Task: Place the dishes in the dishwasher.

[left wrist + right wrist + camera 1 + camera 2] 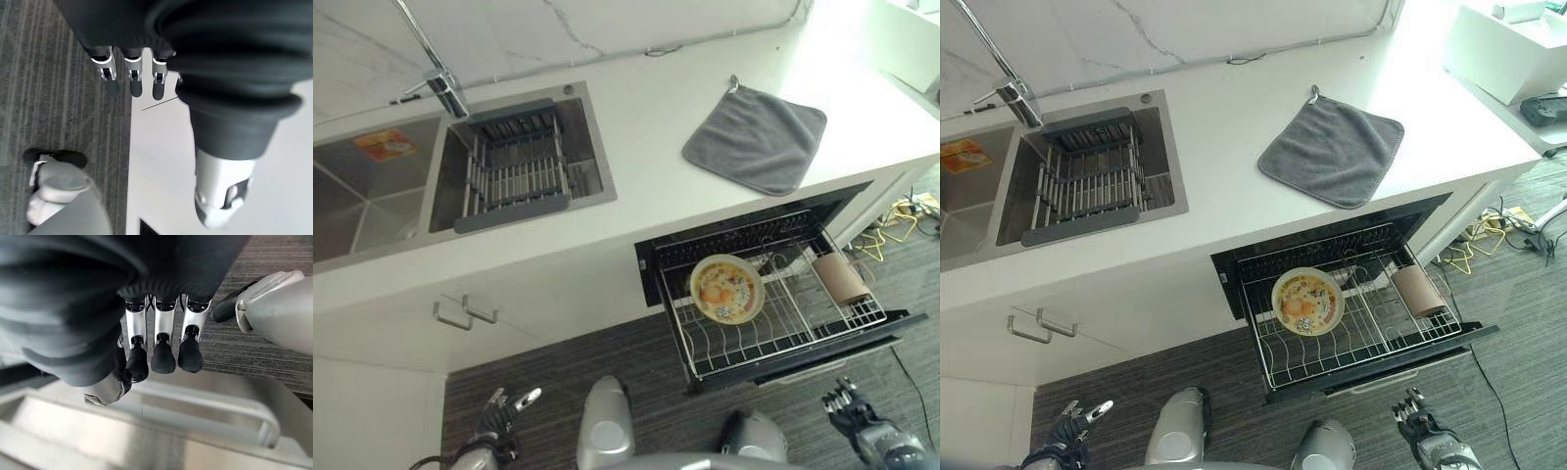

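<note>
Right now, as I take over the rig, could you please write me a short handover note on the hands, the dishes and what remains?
Left hand: low by the floor near the white cabinet, fingers relaxed, holding nothing.
Right hand: low in front of the pulled-out dishwasher rack, fingers curled in, empty.
Done: a yellow patterned plate stands in the rack, and a brown cup lies at its right end.
Grey cloth lies on the counter; I see no dishes in the sink drainer basket.
Left: probably only pushing the rack shut.

A kitchen: white counter (685, 117) with steel sink (382, 186), faucet (435, 69), and pulled-out dishwasher rack (773, 313) below.
</note>
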Motion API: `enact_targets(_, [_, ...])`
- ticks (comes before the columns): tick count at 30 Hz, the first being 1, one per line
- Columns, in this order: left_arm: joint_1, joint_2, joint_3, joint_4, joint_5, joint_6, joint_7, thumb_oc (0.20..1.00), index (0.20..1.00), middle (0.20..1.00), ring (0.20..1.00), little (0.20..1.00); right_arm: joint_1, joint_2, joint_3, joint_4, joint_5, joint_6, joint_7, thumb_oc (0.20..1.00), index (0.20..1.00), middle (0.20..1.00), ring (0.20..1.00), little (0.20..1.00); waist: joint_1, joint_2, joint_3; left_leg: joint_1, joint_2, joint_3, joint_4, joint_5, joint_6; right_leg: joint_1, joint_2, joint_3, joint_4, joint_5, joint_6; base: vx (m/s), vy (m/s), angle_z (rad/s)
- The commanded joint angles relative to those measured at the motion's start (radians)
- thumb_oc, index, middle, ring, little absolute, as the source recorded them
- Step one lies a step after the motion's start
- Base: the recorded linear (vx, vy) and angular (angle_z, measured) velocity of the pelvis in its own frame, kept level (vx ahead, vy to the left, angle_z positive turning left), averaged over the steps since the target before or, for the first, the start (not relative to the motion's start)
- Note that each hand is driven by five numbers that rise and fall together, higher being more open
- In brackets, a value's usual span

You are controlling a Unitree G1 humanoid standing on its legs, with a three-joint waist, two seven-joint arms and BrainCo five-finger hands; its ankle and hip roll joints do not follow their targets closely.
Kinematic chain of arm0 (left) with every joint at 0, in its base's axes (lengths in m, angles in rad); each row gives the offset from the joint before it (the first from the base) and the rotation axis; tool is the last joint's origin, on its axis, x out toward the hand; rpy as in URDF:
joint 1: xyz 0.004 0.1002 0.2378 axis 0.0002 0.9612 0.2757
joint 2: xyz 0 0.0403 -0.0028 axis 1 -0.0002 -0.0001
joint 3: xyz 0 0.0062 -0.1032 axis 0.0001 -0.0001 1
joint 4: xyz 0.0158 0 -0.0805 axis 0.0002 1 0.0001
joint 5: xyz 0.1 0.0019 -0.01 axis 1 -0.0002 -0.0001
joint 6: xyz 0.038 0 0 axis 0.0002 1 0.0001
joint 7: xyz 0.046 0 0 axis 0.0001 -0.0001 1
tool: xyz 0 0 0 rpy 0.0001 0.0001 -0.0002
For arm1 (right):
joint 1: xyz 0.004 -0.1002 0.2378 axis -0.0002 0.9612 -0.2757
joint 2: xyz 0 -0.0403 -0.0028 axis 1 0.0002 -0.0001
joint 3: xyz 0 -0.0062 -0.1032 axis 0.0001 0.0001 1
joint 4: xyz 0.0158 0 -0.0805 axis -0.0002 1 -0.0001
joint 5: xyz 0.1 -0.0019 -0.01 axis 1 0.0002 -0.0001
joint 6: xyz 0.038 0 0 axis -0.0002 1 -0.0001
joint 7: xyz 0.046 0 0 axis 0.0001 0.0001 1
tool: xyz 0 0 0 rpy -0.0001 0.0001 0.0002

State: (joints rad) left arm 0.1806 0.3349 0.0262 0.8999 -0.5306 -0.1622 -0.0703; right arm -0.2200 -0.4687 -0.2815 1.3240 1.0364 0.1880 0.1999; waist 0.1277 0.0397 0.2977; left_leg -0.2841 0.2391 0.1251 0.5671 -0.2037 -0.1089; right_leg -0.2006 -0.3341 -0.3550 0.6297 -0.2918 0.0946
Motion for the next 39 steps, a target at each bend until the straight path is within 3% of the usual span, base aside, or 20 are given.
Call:
enact_targets(1, [0.010, 0.037, -0.031, -0.058, -0.037, -0.017, 0.029, 1.000, 1.000, 1.000, 1.000, 1.000, -0.021, -0.008, -0.007, -0.012, -0.025, -0.006, 0.005, 0.200, 0.200, 0.200, 0.200, 0.200, 0.034, 0.007, -0.009, 0.049, 0.009, -0.042, -0.084, 0.056, 0.013, -0.006, -0.045, 0.028, -0.012, 0.089, 0.003, -0.05, -0.014, 0.02])
enact_targets(17, [-0.027, 0.092, -0.112, -0.137, -0.111, -0.008, 0.026, 1.000, 1.000, 1.000, 1.000, 1.000, -0.346, -0.186, 0.109, -0.090, -0.102, -0.003, -0.001, 0.200, 0.200, 0.200, 0.200, 0.200, 0.069, 0.063, 0.046, -0.071, -0.007, -0.054, -0.065, 0.101, 0.005, -0.143, -0.087, 0.061, 0.037, 0.118, 0.018, -0.11, 0.010, 0.00])
enact_targets(23, [-0.037, 0.099, -0.114, -0.144, -0.131, -0.007, 0.003, 1.000, 1.000, 1.000, 1.000, 1.000, -0.534, -0.263, 0.191, -0.130, -0.164, 0.008, -0.046, 0.200, 0.200, 0.200, 0.200, 0.200, 0.088, 0.115, 0.082, -0.102, -0.033, -0.043, -0.133, 0.165, -0.002, -0.181, -0.105, 0.060, 0.027, 0.127, 0.016, -0.15, 0.077, 0.07])
enact_targets(24, [-0.033, 0.098, -0.111, -0.142, -0.130, -0.010, -0.002, 1.000, 1.000, 1.000, 1.000, 1.000, -0.551, -0.271, 0.201, -0.137, -0.173, 0.013, -0.054, 0.200, 0.200, 0.200, 0.200, 0.200, 0.093, 0.119, 0.084, -0.091, -0.039, -0.047, -0.139, 0.151, -0.008, -0.172, -0.109, 0.064, 0.034, 0.105, 0.027, 0.00, 0.064, 0.06])
enact_targets(39, [0.043, 0.106, -0.032, -0.098, -0.105, 0.014, -0.080, 1.000, 1.000, 1.000, 1.000, 1.000, -0.795, -0.411, 0.311, -0.151, -0.330, 0.061, -0.123, 0.200, 0.200, 0.200, 0.200, 0.200, 0.205, 0.201, 0.093, -0.058, -0.109, -0.096, -0.291, 0.269, -0.017, -0.067, -0.154, -0.042, 0.028, 0.054, 0.016, 0.07, 0.043, 0.21])
